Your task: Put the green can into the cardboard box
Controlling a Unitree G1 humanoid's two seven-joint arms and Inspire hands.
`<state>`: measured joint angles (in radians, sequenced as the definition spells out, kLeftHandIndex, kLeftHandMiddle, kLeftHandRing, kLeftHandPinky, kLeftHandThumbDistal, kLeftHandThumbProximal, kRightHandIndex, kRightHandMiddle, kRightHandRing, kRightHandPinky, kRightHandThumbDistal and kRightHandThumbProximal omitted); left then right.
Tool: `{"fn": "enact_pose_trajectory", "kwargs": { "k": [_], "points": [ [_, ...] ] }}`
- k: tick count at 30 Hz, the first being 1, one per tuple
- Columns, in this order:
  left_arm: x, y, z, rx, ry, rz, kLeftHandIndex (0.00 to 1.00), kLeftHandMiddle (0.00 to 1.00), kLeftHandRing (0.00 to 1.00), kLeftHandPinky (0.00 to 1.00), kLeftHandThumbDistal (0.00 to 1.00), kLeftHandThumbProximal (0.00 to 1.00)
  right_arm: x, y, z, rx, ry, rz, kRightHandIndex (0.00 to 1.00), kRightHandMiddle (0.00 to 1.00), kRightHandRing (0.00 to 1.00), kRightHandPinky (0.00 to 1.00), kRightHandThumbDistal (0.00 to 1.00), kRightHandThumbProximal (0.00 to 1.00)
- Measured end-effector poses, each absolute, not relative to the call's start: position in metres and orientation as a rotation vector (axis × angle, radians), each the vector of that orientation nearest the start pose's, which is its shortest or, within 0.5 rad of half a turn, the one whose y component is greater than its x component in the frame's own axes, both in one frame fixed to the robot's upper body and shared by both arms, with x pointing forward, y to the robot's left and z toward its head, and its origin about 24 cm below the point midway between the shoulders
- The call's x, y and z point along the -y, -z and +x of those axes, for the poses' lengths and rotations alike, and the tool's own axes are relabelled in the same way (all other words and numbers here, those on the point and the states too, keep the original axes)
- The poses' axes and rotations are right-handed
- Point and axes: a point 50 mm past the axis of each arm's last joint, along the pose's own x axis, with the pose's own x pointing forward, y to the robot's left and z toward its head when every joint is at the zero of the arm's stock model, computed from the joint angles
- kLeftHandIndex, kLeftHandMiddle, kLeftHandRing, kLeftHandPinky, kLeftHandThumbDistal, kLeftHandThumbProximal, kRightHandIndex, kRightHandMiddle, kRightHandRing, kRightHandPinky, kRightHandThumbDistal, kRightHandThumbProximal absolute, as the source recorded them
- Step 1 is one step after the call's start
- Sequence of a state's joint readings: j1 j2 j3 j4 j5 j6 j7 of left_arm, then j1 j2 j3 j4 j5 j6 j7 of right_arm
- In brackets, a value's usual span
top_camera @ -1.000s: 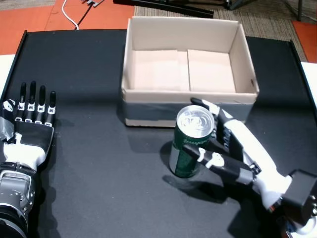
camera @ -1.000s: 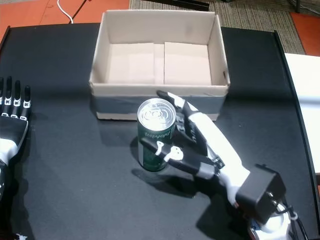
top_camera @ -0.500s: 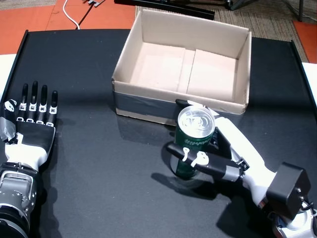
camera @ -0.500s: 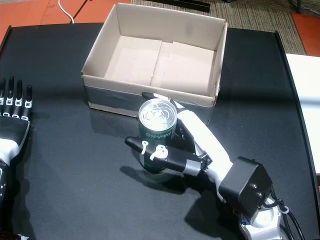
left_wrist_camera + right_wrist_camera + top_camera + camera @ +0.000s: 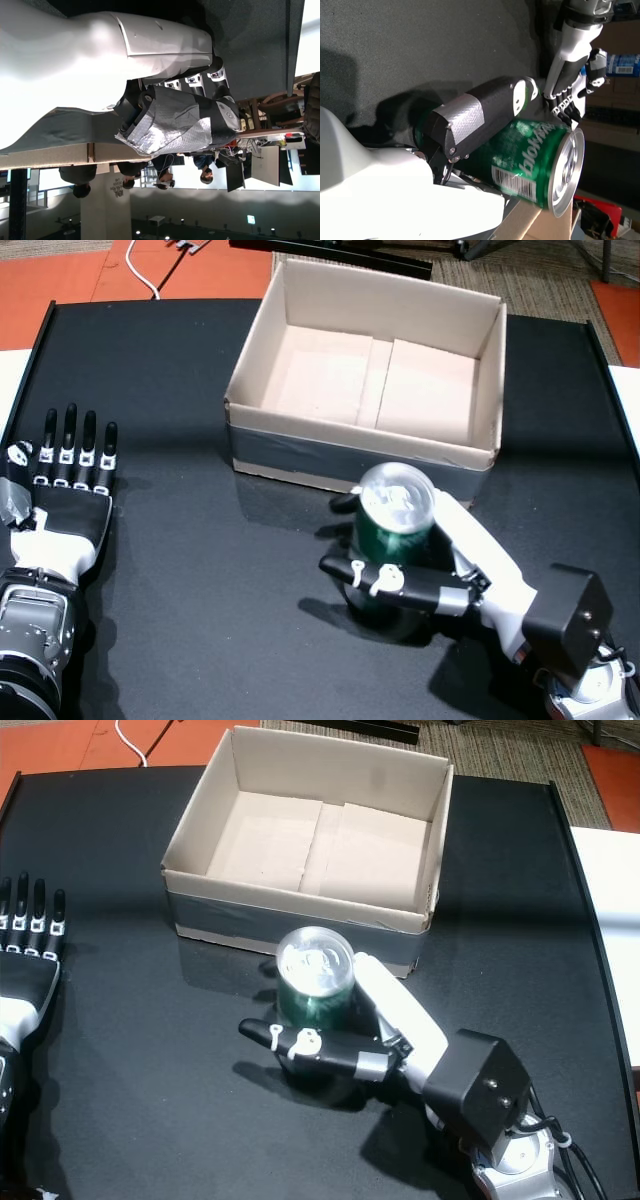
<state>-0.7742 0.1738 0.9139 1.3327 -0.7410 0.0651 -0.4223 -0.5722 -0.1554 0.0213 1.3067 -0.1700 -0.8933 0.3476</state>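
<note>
The green can (image 5: 393,526) (image 5: 316,982) (image 5: 530,160) with a silver top is held upright on the black table, in front of the cardboard box's taped front wall. My right hand (image 5: 450,565) (image 5: 385,1040) is shut on it, thumb across its front and fingers behind. The cardboard box (image 5: 480,455) (image 5: 300,900) lies open and empty at the table's far middle, turned slightly. My left hand (image 5: 62,490) (image 5: 25,955) rests flat on the table at the far left, fingers straight and apart, holding nothing.
The black table (image 5: 200,560) has raised edges at left and right. Orange floor and a white cable (image 5: 145,275) lie beyond its far edge. In the left wrist view people sit at desks in the room behind.
The box got pushed and turned a second ago. Since then my right hand has closed round the can, drawing it a little toward me. The left hand stays still.
</note>
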Motion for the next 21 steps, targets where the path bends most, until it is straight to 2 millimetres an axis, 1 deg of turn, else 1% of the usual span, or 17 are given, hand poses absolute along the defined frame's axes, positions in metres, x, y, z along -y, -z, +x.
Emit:
{"fn": "enact_pose_trajectory", "kwargs": {
  "k": [2, 4, 6, 8, 9, 10, 11, 12, 13, 14, 15, 16, 17, 18, 20, 21],
  "points": [
    [-0.216, 0.003, 0.340, -0.095, -0.231, -1.350, 0.53, 0.54, 0.65, 0.78, 0.00, 0.56, 0.138, 0.002, 0.306, 0.090, -0.552, -0.315, 0.46, 0.42, 0.41, 0.47, 1.00, 0.34],
    [-0.216, 0.003, 0.340, -0.095, -0.231, -1.349, 0.54, 0.54, 0.65, 0.79, 0.00, 0.57, 0.137, 0.001, 0.308, 0.094, -0.539, -0.313, 0.42, 0.39, 0.38, 0.44, 1.00, 0.31],
    [-0.216, 0.003, 0.340, -0.094, -0.230, -1.349, 0.55, 0.55, 0.65, 0.80, 0.00, 0.58, 0.137, 0.000, 0.309, 0.097, -0.534, -0.311, 0.39, 0.36, 0.35, 0.40, 1.00, 0.31],
    [-0.216, 0.003, 0.340, -0.094, -0.228, -1.349, 0.54, 0.53, 0.62, 0.77, 0.00, 0.58, 0.135, 0.000, 0.309, 0.095, -0.532, -0.306, 0.33, 0.29, 0.28, 0.35, 1.00, 0.32],
    [-0.216, 0.003, 0.340, -0.094, -0.229, -1.348, 0.54, 0.54, 0.63, 0.77, 0.00, 0.58, 0.133, 0.000, 0.309, 0.094, -0.527, -0.303, 0.27, 0.24, 0.23, 0.30, 0.98, 0.36],
    [-0.216, 0.003, 0.340, -0.094, -0.229, -1.348, 0.54, 0.54, 0.63, 0.77, 0.00, 0.58, 0.132, 0.000, 0.310, 0.096, -0.520, -0.306, 0.22, 0.20, 0.20, 0.26, 0.99, 0.38],
    [-0.216, 0.003, 0.340, -0.094, -0.229, -1.348, 0.53, 0.54, 0.63, 0.76, 0.00, 0.58, 0.131, 0.000, 0.310, 0.098, -0.513, -0.312, 0.16, 0.15, 0.14, 0.22, 0.96, 0.43],
    [-0.215, 0.003, 0.340, -0.095, -0.230, -1.348, 0.53, 0.53, 0.63, 0.76, 0.00, 0.58, 0.130, 0.000, 0.310, 0.101, -0.504, -0.325, 0.09, 0.10, 0.10, 0.18, 0.87, 0.45],
    [-0.215, 0.003, 0.340, -0.095, -0.230, -1.348, 0.53, 0.53, 0.63, 0.76, 0.00, 0.58, 0.129, 0.000, 0.310, 0.104, -0.496, -0.334, 0.03, 0.04, 0.06, 0.17, 0.65, 0.47],
    [-0.215, 0.003, 0.341, -0.095, -0.230, -1.348, 0.53, 0.53, 0.62, 0.75, 0.00, 0.58, 0.128, 0.001, 0.310, 0.105, -0.489, -0.349, 0.01, 0.01, 0.05, 0.15, 0.50, 0.47],
    [-0.215, 0.003, 0.341, -0.095, -0.230, -1.348, 0.52, 0.52, 0.62, 0.74, 0.00, 0.58, 0.127, 0.001, 0.309, 0.110, -0.480, -0.366, 0.00, 0.00, 0.03, 0.14, 0.28, 0.48],
    [-0.215, 0.003, 0.341, -0.094, -0.230, -1.348, 0.52, 0.52, 0.61, 0.75, 0.00, 0.58, 0.126, 0.001, 0.309, 0.117, -0.473, -0.382, 0.00, 0.00, 0.02, 0.13, 0.15, 0.48],
    [-0.215, 0.003, 0.340, -0.094, -0.229, -1.348, 0.52, 0.52, 0.62, 0.76, 0.00, 0.57, 0.125, 0.001, 0.309, 0.126, -0.469, -0.403, 0.00, 0.00, 0.02, 0.13, 0.09, 0.48],
    [-0.215, 0.003, 0.340, -0.094, -0.229, -1.348, 0.52, 0.52, 0.62, 0.76, 0.00, 0.57, 0.124, 0.001, 0.309, 0.136, -0.472, -0.424, 0.00, 0.00, 0.02, 0.13, 0.06, 0.49],
    [-0.215, 0.003, 0.340, -0.093, -0.229, -1.349, 0.51, 0.52, 0.63, 0.76, 0.00, 0.56, 0.123, 0.000, 0.308, 0.154, -0.475, -0.457, 0.00, 0.00, 0.00, 0.14, 0.03, 0.58],
    [-0.215, 0.003, 0.340, -0.093, -0.229, -1.349, 0.51, 0.52, 0.63, 0.75, 0.00, 0.56, 0.122, 0.000, 0.308, 0.163, -0.477, -0.475, 0.00, 0.00, 0.00, 0.15, 0.03, 0.60]
  ]
}}
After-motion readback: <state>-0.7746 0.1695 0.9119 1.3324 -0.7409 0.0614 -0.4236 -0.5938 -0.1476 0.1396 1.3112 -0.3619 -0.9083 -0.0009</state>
